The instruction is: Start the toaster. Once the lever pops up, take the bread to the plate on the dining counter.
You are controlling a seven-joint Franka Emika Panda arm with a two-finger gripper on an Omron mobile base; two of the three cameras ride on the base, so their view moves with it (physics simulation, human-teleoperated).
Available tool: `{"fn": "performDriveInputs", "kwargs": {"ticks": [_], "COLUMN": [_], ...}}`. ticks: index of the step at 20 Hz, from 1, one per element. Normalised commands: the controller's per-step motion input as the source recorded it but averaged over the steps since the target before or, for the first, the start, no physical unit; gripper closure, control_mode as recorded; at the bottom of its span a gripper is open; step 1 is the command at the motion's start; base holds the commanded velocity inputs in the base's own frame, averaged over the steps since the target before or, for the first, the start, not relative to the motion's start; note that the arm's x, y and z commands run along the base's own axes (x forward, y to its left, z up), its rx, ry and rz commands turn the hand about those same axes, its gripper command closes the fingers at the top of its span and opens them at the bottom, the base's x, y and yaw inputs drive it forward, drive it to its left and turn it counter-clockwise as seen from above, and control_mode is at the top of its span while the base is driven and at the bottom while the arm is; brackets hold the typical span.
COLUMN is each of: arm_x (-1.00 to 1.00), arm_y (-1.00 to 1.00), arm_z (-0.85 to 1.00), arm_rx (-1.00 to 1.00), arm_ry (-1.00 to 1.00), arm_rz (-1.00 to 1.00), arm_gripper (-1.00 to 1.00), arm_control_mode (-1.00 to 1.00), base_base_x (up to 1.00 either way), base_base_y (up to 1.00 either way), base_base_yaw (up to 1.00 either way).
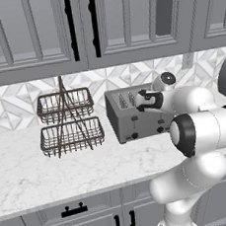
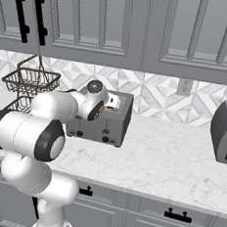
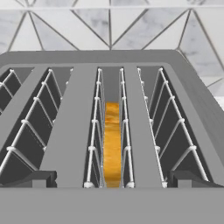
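As the claw hangs over the toaster on the bench with its tips spread wide, the bread stands in the middle slot straight ahead at 12 o'clock, its edge running from 6 to 12 between the tips.

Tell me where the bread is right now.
In the hand view the bread stands on edge, down inside the toaster's middle slot, between its wire guides.
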Motion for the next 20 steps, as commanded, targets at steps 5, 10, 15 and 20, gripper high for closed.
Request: {"fn": "performDriveInputs", "kwargs": {"ticks": [5, 10, 15, 20], "arm_x": [0.00, 0.00, 0.00, 0.00], "arm_y": [0.00, 0.00, 0.00, 0.00], "arm_z": [0.00, 0.00, 0.00, 0.00], "arm_rx": [0.00, 0.00, 0.00, 0.00], "arm_ry": [0.00, 0.00, 0.00, 0.00], "arm_rz": [0.00, 0.00, 0.00, 0.00], "arm_gripper": [-1.00, -1.00, -1.00, -1.00], "arm_control_mode": [-1.00, -1.00, -1.00, -1.00], "base_base_x": [0.00, 0.00, 0.00, 0.00], "base_base_y": [0.00, 0.00, 0.00, 0.00], "base_base_yaw": [0.00, 0.00, 0.00, 0.00]}}
